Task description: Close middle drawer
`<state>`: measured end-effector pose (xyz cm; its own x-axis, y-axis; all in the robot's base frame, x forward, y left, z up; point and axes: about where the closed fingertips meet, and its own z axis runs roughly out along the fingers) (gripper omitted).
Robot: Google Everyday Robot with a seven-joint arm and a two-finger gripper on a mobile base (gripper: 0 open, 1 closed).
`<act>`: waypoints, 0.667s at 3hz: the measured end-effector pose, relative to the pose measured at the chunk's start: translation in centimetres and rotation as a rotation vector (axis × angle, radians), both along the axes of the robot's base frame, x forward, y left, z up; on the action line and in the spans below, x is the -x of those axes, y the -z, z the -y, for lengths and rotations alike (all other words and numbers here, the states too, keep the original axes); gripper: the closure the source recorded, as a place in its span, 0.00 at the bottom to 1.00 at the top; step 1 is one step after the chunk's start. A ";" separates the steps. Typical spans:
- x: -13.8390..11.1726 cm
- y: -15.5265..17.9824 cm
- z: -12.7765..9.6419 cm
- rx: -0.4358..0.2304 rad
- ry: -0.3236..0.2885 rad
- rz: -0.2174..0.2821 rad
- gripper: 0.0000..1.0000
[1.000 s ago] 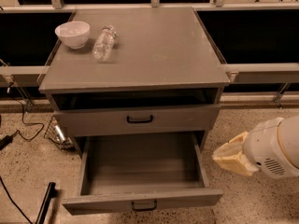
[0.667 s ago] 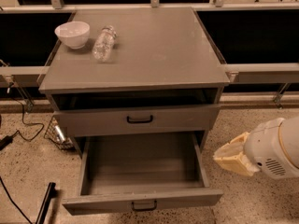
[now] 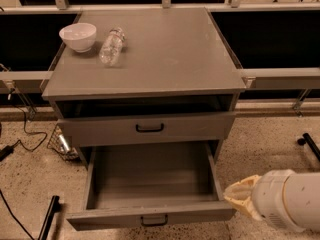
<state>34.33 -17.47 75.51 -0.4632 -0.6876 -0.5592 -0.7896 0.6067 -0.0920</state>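
Note:
The middle drawer of the grey cabinet is pulled far out. Its inside is empty, and its plain front with a small black handle is at the bottom of the view. Above it, the top drawer front with its own black handle sits nearly flush, with a dark gap over it. The lowest drawer is hidden under the open one. My gripper, a yellowish tip on a white arm, hangs at the lower right, at the open drawer's front right corner, its tip overlapping it in view.
A white bowl and a clear plastic bottle lying on its side rest on the cabinet top at the back left. Black cables and a wire basket lie on the speckled floor to the left. A black bar lies at the lower left.
My arm and gripper have moved lower in the view, closer to the open drawer's front right corner. The drawer, bowl and bottle have not moved.

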 end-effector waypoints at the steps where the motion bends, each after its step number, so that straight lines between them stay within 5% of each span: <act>1: 1.0 5.3 -0.3 -0.034 0.004 0.001 1.00; 2: 1.6 10.9 -0.5 -0.120 0.014 -0.004 1.00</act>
<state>32.72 -16.98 64.60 -0.4749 -0.6093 -0.6351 -0.7813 0.6240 -0.0145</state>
